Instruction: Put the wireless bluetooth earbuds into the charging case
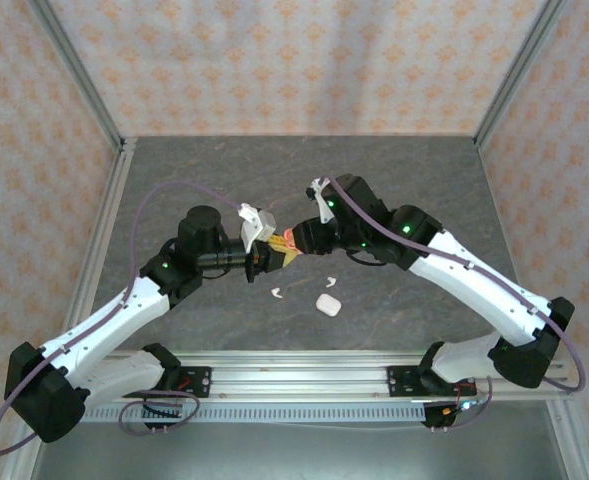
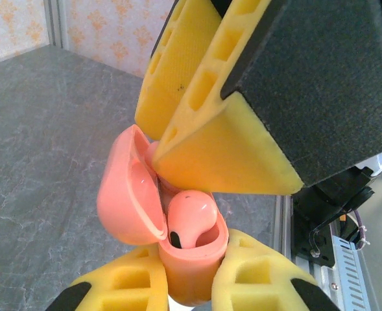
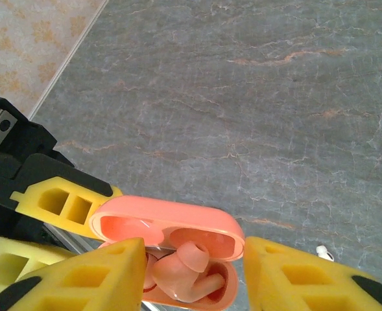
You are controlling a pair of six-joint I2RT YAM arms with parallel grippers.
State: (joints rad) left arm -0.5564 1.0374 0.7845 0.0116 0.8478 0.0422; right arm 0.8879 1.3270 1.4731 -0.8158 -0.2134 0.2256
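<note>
Peach-patterned walls [image 1: 274,60] close round a grey veined bench [image 1: 424,190], and above its middle we see the two arms meet. A coral-pink earbud [image 2: 191,219] sits head-up in the mouth of a coral-pink case [image 2: 189,269], its rounded head above the rim of the well. The case's lid [image 2: 127,194] is swung open to one side on its hinge. From the right wrist we look down into the case and see pink stems lying in the well; how many buds are there we cannot tell.

The left claw [image 2: 187,288] is clenched on the lower half of the case, one yellow pad on each side, and holds it off the bench. The right claw [image 3: 194,278] comes in from the opposite side, its yellow fingers apart on either side of the earbud; we cannot tell whether they pinch it or stand free of it.

On the bench below, nearer the arm bases, two white earbuds lie apart, and a closed white case [image 1: 326,304] rests near the right one.
</note>
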